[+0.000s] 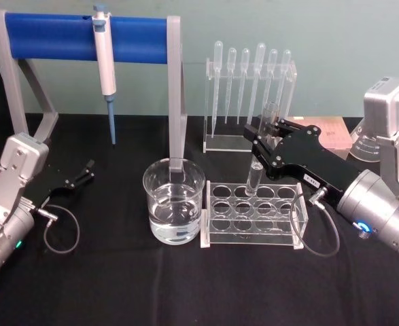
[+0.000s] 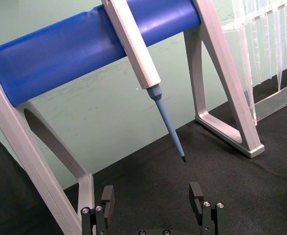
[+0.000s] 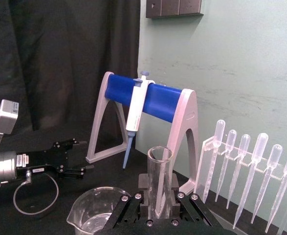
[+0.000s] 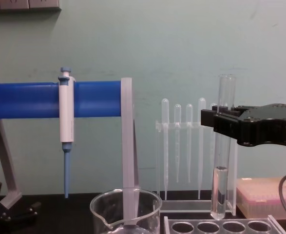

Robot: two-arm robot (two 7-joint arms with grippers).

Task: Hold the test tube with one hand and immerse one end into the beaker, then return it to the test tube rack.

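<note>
Two grippers show, and just one is at work: the right gripper (image 1: 266,141), black with a small white label whose print is too small to read, reaches in from the right and is clenched on the test tube (image 4: 219,190), gripping it around its upper part. The tube stands upright with its open rim above the fingers. Its rounded bottom hangs just above the far row of the clear test tube rack (image 1: 250,234); over which hole it hangs I cannot tell. Clear liquid sits in the tube's lower part. The beaker (image 1: 150,204) stands just left of the rack on the black table (image 1: 185,285) and holds clear liquid up to about halfway; it is apart from the tube. The left gripper (image 1: 89,170) rests low at the far left, well away from the beaker, its fingers (image 2: 107,197) spread wide and grasping nothing. Behind it a white-and-blue pipettor (image 1: 106,64) hangs tip down from the blue bar of a grey stand (image 1: 49,37). Farther right, behind the rack, six frosted pipettes (image 1: 250,68) hang bulb up in a clear holder — no markings on them can be read. A pinkish box (image 1: 332,139) lies at the far right, behind the right gripper.
</note>
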